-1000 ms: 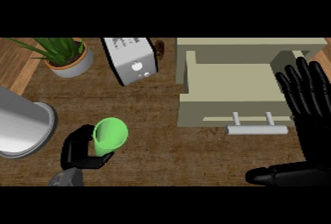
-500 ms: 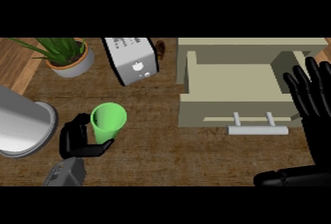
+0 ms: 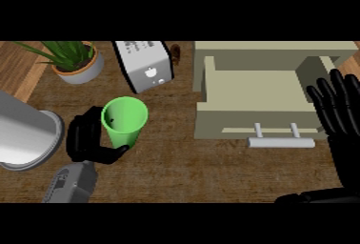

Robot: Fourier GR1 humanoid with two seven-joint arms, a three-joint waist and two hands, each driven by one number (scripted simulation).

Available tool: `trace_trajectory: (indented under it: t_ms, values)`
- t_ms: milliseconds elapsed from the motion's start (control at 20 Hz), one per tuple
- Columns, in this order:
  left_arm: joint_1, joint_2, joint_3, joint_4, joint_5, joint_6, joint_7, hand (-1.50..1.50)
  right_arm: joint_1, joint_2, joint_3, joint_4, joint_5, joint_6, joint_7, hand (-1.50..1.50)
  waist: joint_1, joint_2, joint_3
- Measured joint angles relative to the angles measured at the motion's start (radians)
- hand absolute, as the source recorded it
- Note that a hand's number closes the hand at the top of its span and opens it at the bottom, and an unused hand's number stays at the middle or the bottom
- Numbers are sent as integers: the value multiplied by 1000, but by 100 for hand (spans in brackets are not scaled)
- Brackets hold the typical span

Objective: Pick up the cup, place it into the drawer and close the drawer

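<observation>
A green cup (image 3: 125, 120) stands upright with its mouth towards me, left of centre. My left hand (image 3: 85, 139) is curled round its lower left side, fingers and thumb wrapping the base. The beige drawer (image 3: 256, 95) is pulled open at the upper right, its inside bare, with a pale bar handle (image 3: 280, 141) on its front. My right hand (image 3: 339, 110) is open with straight fingers pointing up, at the drawer's right edge.
A metal pot (image 3: 25, 132) sits at the left edge, close to my left hand. A potted plant (image 3: 75, 60) stands at the back left. A white toaster-like appliance (image 3: 145, 65) stands between the plant and the drawer.
My left hand with the cup has risen and shifted slightly up and right; the cup looks larger. The right hand has barely moved.
</observation>
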Motion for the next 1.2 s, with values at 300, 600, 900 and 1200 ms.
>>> trace_trajectory:
  t_ms: [300, 600, 900, 1200]
  values:
    - [-27, -38, -57, -239, 31, 69, 223, 150, -18, -7, -21, 31, -3, 2, -11, -150, -1, 1, 0]
    - [-157, -59, -111, -339, 37, 209, 381, 150, -42, -12, -35, 57, -13, 7, -23, -150, -6, 2, 0]
    - [-311, -66, -154, -353, 8, 337, 499, 150, -20, -7, -34, 61, -7, 15, -52, -150, -10, 3, -1]
    - [-478, -67, -151, -258, -32, 399, 551, 150, -32, -4, -32, 94, 0, 17, -66, -150, -12, 5, -1]
